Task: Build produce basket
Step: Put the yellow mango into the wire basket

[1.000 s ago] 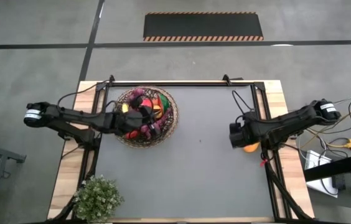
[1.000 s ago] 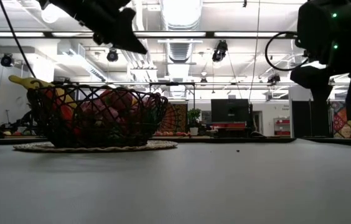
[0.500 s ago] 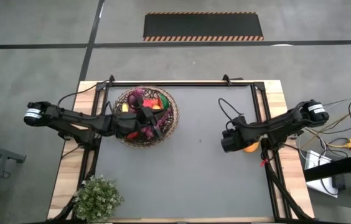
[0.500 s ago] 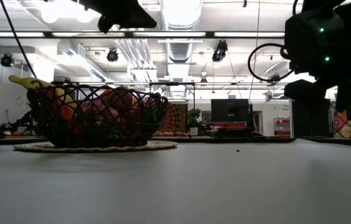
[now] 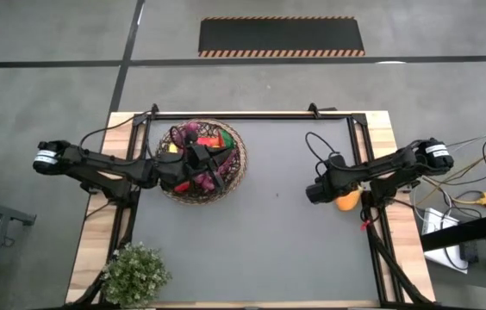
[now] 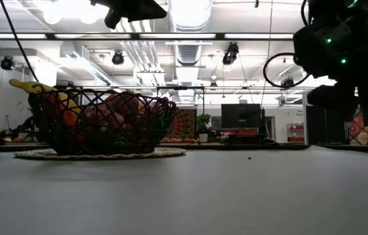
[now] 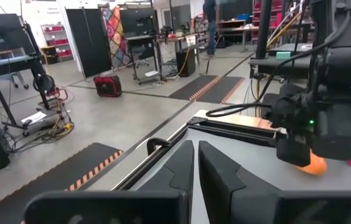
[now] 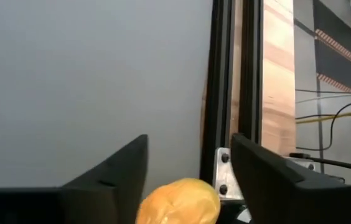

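Right claw (image 8: 188,168): half open, above and beside the orange fruit (image 8: 178,200) at the tabletop (image 5: 260,224) right edge; already closing
Left claw (image 7: 195,163): pinched narrow, hanging empty over the basket (image 5: 202,161), upper left

Two dark jointed arms, white bands near their outer ends, black cables looping alongside (small green lights glow).

Basket (image 5: 202,161): open-woven dark wicker twigs, rough. Table (image 5: 260,232): matt grey smooth top, bare pale wood borders, black metal frame rails. Orange fruit (image 8: 178,201): smooth plastic, slight sheen. Right gripper (image 8: 191,174) fingers: matt black plastic.
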